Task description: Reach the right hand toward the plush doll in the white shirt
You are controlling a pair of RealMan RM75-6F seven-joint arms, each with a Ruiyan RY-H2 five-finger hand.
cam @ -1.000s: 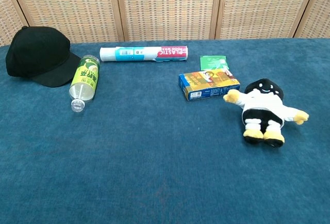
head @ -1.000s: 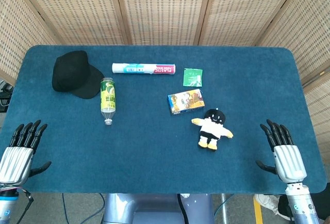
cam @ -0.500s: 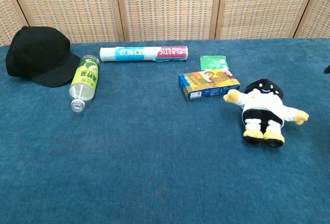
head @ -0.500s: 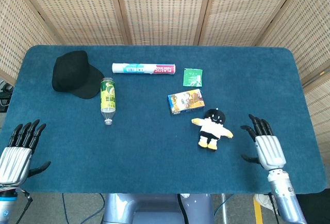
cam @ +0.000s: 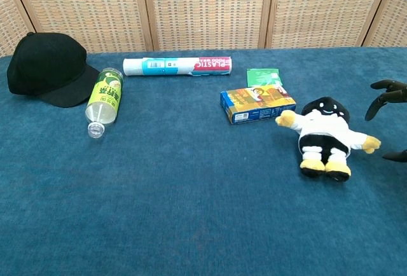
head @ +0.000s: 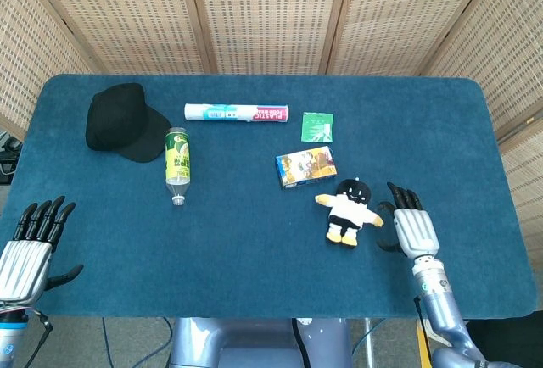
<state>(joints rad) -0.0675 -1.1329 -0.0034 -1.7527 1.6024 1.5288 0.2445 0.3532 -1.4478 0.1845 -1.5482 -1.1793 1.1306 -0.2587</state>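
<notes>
Right hand, empty with dark fingers spread apart, just beside the small black-headed plush doll in a white shirt, not touching. Doll lying on its back on the blue felt desk, immediately to that hand's left. Blue and orange cardboard box farther left of the hand, beyond the doll. Left hand also empty and spread, at the desk's opposite near corner.
</notes>
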